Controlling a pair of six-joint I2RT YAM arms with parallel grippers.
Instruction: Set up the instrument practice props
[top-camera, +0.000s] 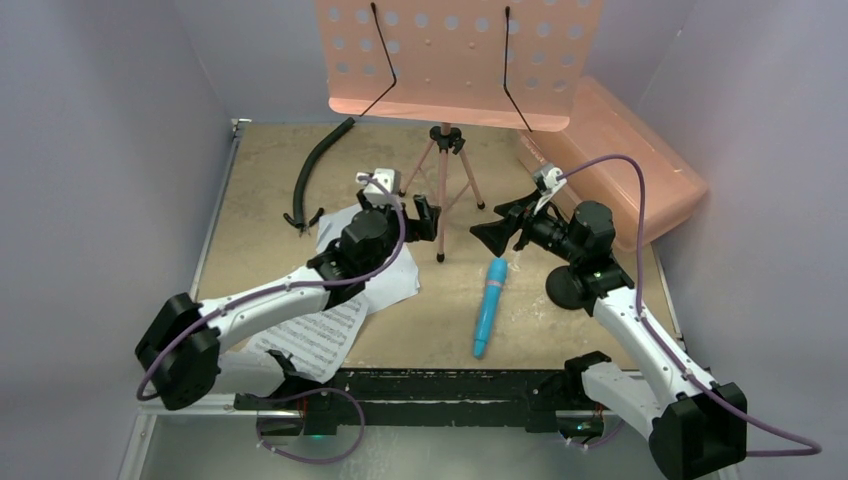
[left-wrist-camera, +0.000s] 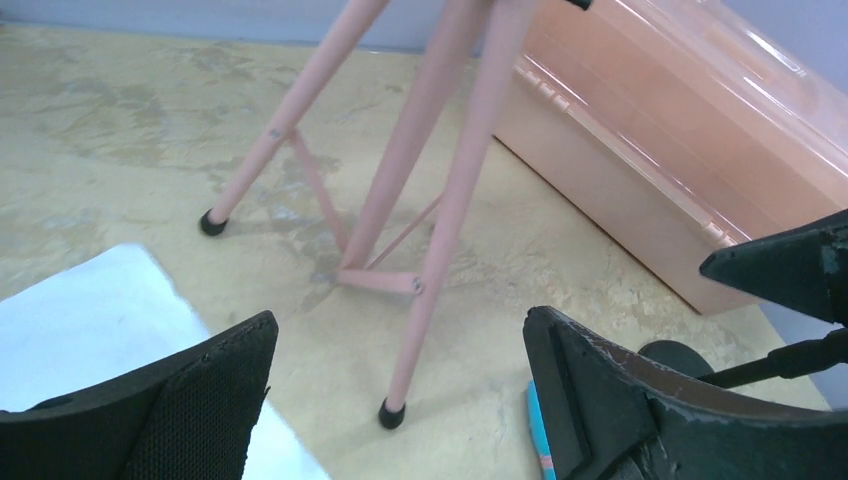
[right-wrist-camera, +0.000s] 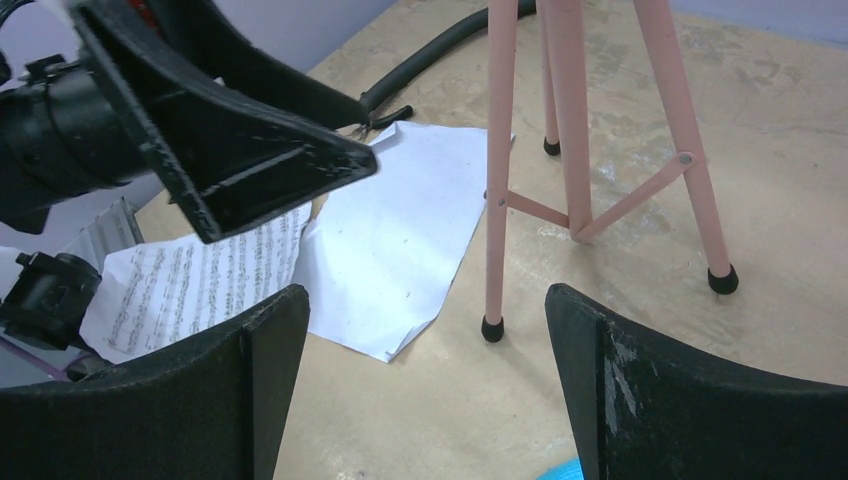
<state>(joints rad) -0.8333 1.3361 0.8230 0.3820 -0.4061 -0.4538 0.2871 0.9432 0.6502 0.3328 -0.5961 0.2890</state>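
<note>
One pink music stand (top-camera: 460, 60) shows from above at the far middle of the bench (top-camera: 270, 200). It has a perforated tray with two black wire page-holders and stands upright on three thin pink legs with black feet. Two white sheet-music pages lie flat at the near left, edges meeting: the printed page (top-camera: 318, 338) is nearer the arm bases, and the blank-sided page (top-camera: 392, 282) is partly hidden by the left arm. One blue toy microphone (top-camera: 488, 305) lies on its side near the middle, just right of the nearest tripod foot. One black round-base mic stand (top-camera: 566, 290) sits to its right, partly hidden by the right arm. One curved black hose (top-camera: 315, 165) lies far left and one translucent pink box (top-camera: 625, 165) far right. The left fingers (top-camera: 426, 215) and right fingers (top-camera: 492, 235) face each other on either side of the tripod, both spread and grasping nothing.

From the left wrist, the spread fingers frame all three legs. A white page corner sits at the left, the box at the right, and a sliver of the blue microphone shows low down.

From the right wrist, the released fingers frame the same legs, with both pages and the hose end beyond.
</note>
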